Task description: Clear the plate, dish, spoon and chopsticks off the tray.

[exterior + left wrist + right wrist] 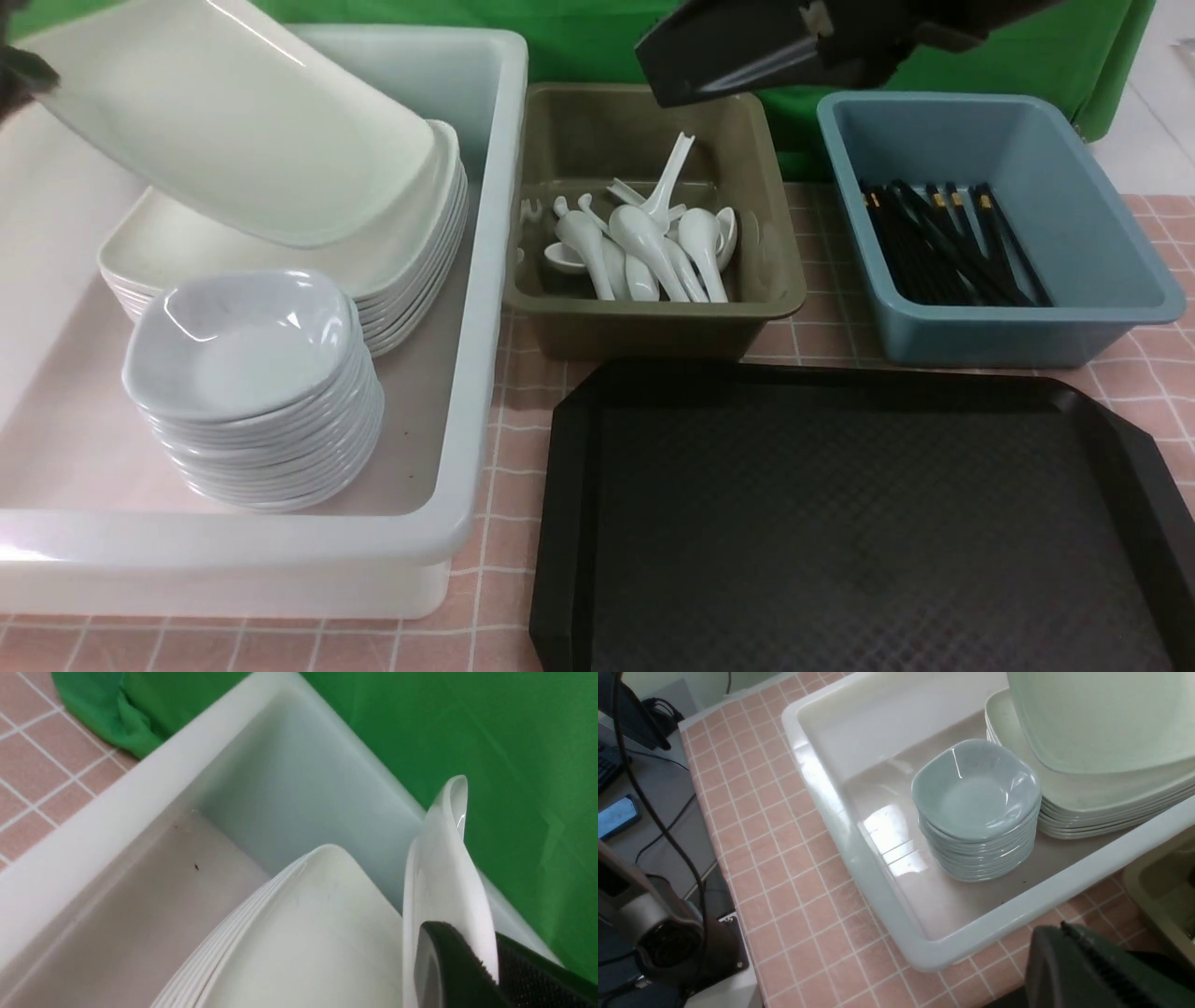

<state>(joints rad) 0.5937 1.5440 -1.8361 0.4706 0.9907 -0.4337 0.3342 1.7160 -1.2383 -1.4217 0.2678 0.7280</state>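
from my seat i see the surface under a pink cloth printed with a white grid like tiles, and a green backdrop hanging behind it. in the right wrist view, dark cables and a grey desk lie past the cloth's edge.

the tray is black plastic with cut-off corners, a raised rim and a diamond-textured floor. it lies nearest me, right of centre. left of it stands a big glossy white tub with rounded walls. inside, a stack of plates sits toward the back and a stack of small dishes, pale and rounded-square, toward the front, the two stacks just beside each other.

the plate is glossy, white and shallow. it hangs tilted over the stack of plates, its low corner near the top one; i cannot tell if they touch. my left gripper has its black textured jaws clamped on the plate's rim, one pad on each face.

behind the tray an olive bin holds a heap of white spoons, one propped handle-up. a blue bin beside it holds black chopsticks with gold bands. my right gripper hovers above the olive bin's back wall, jaws together on nothing.
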